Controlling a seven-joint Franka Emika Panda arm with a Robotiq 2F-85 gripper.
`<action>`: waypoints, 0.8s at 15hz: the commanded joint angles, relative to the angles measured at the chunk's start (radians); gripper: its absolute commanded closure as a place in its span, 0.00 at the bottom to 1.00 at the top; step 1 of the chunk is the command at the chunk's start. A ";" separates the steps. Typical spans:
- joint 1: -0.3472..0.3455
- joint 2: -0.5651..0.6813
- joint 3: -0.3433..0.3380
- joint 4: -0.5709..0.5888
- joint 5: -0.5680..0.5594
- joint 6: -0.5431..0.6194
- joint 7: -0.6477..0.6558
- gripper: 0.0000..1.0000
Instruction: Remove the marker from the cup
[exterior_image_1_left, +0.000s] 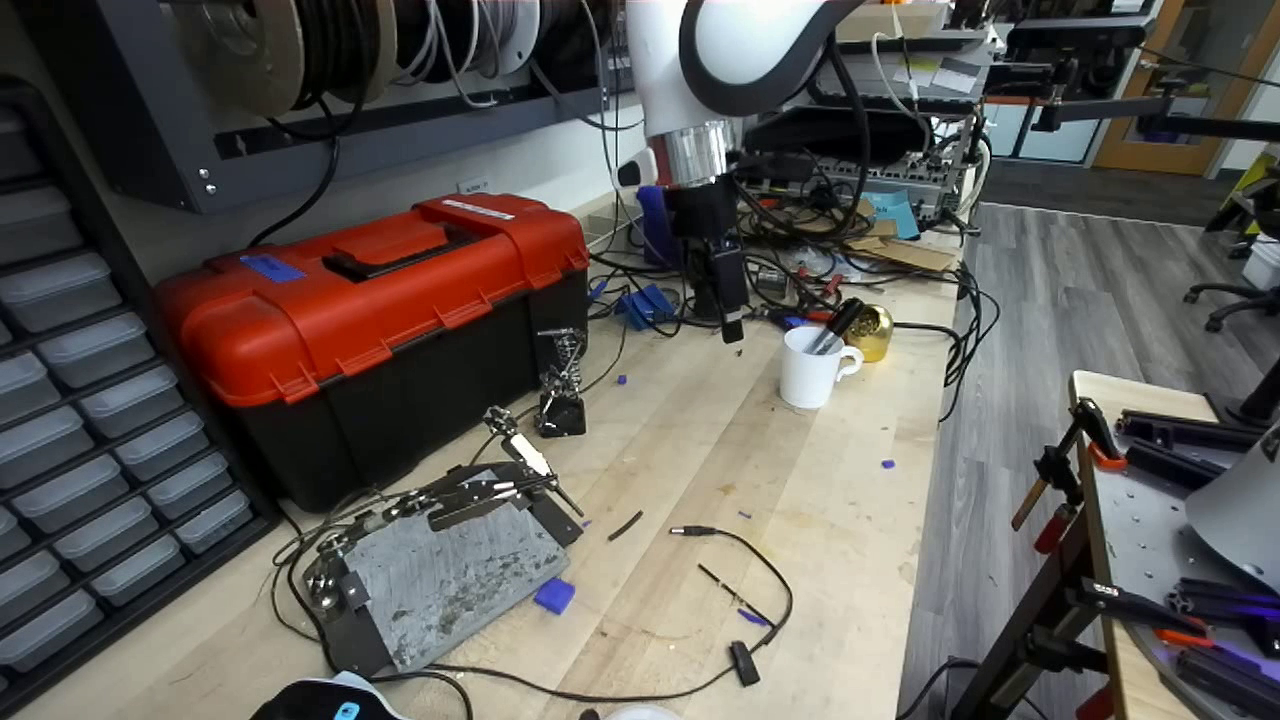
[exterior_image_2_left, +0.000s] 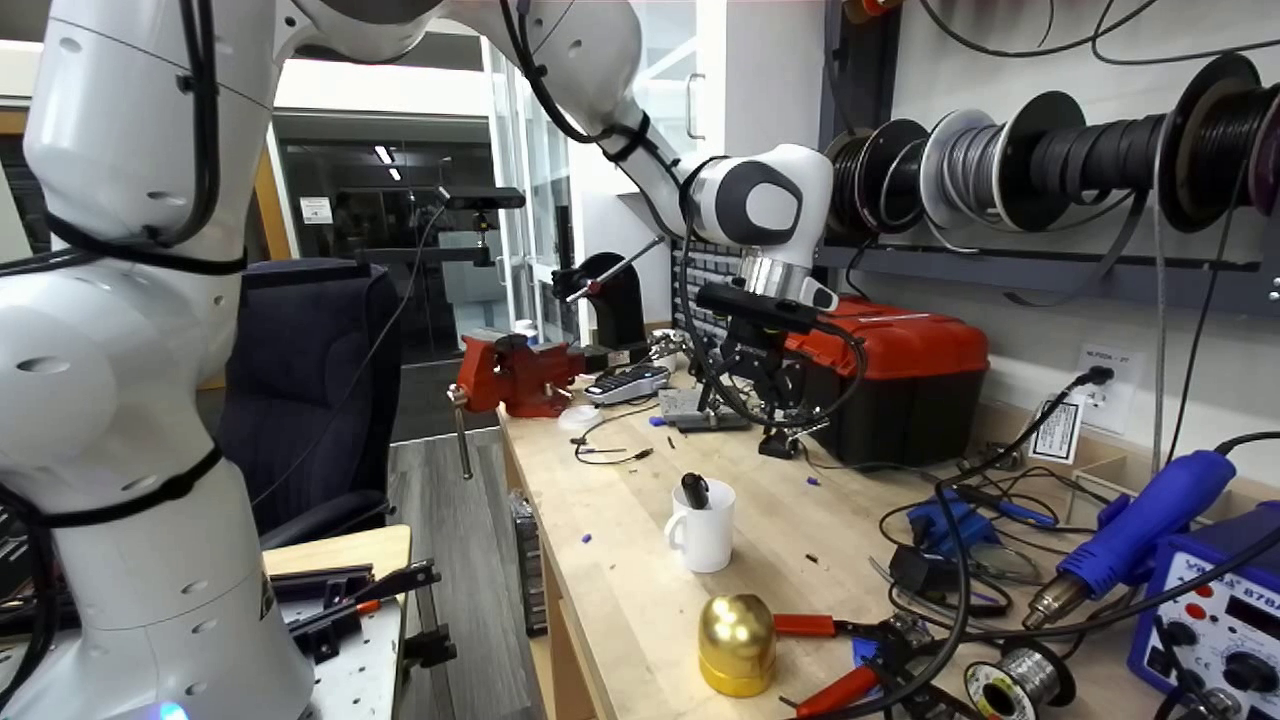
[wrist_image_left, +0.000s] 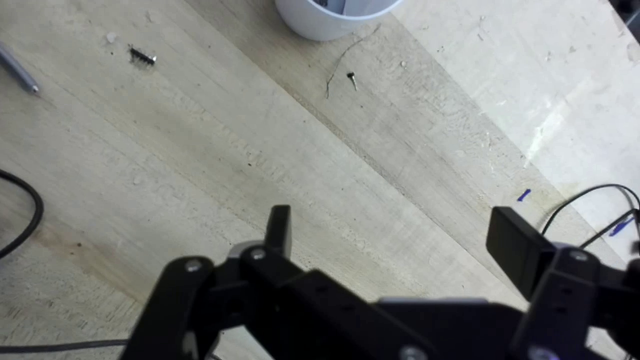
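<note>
The white cup (exterior_image_1_left: 803, 380) stands upright on the bench, and it also shows in an exterior view (exterior_image_2_left: 708, 535). The black marker (exterior_image_1_left: 842, 318) leans inside it with its dark upper end above the rim; that end also shows in an exterior view (exterior_image_2_left: 694, 490). In the wrist view only the near rim and wall of the cup (wrist_image_left: 325, 22) show at the top edge, with a little of what is inside; most of the marker is cut off there. My gripper (wrist_image_left: 391, 212) is open and empty above the bench. In an exterior view my gripper (exterior_image_1_left: 733, 325) is beside the cup, apart from it, on the toolbox side.
A gold dome (exterior_image_2_left: 737, 645) stands close to the cup. Red-handled pliers (exterior_image_2_left: 840, 690), tangled cables and a blue soldering station (exterior_image_2_left: 1220, 600) lie beyond it. A red toolbox (exterior_image_1_left: 400, 270) stands along the wall. A helping-hands stand (exterior_image_1_left: 562, 385) and a grey plate (exterior_image_1_left: 455, 575) are on the bench.
</note>
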 joint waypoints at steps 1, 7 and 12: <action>-0.031 -0.062 -0.002 -0.115 0.049 0.088 0.013 0.00; -0.043 -0.208 0.001 -0.317 0.099 0.277 0.061 0.00; -0.022 -0.362 -0.008 -0.451 0.188 0.338 0.076 0.00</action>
